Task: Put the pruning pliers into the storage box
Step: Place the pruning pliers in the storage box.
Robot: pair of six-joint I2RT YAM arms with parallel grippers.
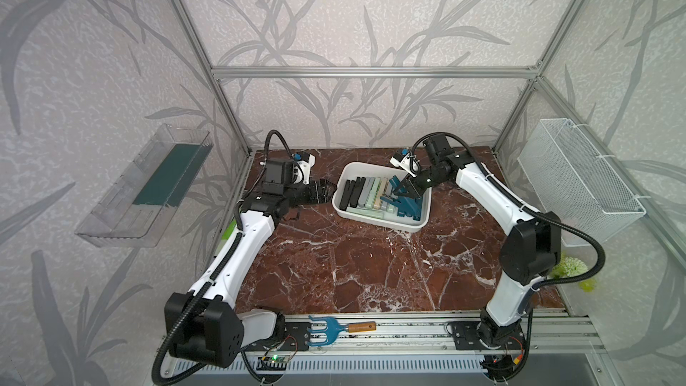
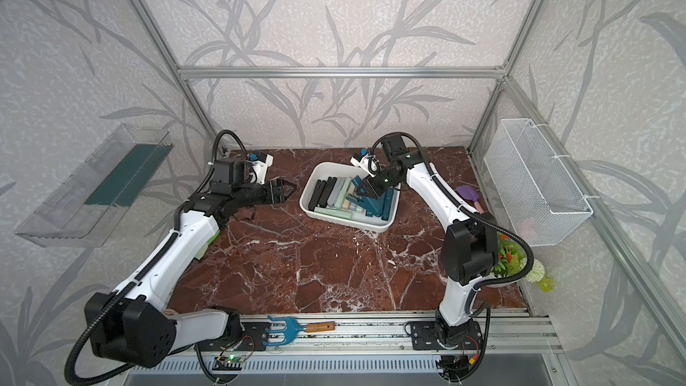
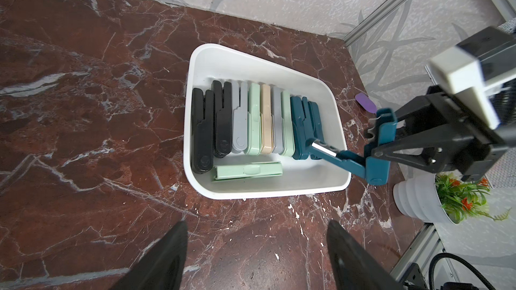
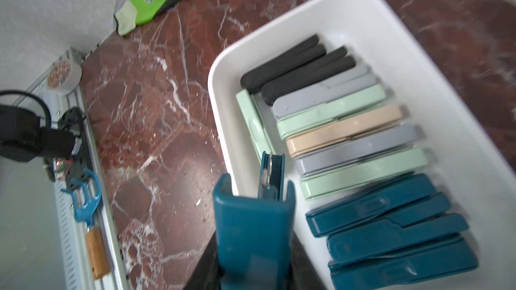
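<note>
Over storage box (image 3: 223, 59), teal pliers (image 3: 378, 163) unfolded, slanting

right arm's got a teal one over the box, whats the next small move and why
Probably lower the right gripper a little. It is shut on the teal pliers, which hang half unfolded over the storage box, and bare floor shows beside the teal ones already inside. The left gripper is open, beside the box, out of the way.
</note>
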